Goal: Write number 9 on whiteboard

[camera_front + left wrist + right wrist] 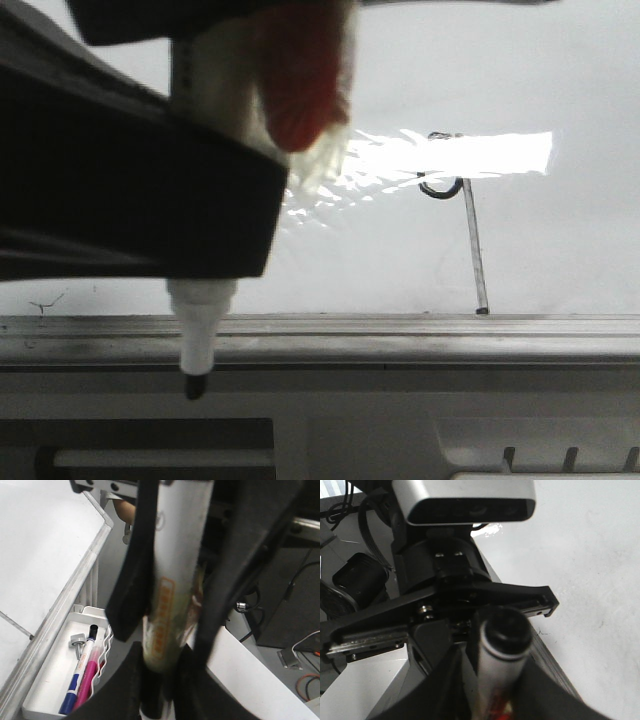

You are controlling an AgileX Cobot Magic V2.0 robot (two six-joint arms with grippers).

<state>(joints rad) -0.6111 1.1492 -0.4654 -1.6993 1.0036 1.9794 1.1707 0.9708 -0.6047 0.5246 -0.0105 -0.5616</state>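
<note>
Jaws of the left gripper (155, 690) were closed on a white marker (175, 555), their dark fingers pressed against its barrel low in the left wrist frame. For the right gripper (492, 700), the same marker (505, 630) lay between its dark fingers at the bottom of the right wrist frame, black end towards the camera, but I could not tell whether those jaws actually squeezed it. Largest of all was the whiteboard (560, 240), filling the upper and middle front frame, with a bright band of glare (450, 155) across its centre right. Along its lower edge ran a grey metal ledge (420, 325) from side to side. At the left of the front frame the left gripper (200, 270) loomed black and blurred, the marker (205, 320) sticking down out of it, its dark tip hanging below the ledge line. A white tray (50, 680) sat at the lower left of the left wrist frame, holding a blue pen (75, 690) and a pink pen (89, 677) side by side. On the board, right of centre, stood the number 9 (475, 250): a small loop partly lost in the glare, its thin stem reaching down to the ledge. Near the lower left edge of the board was a tiny faint scribble (45, 302).
</note>
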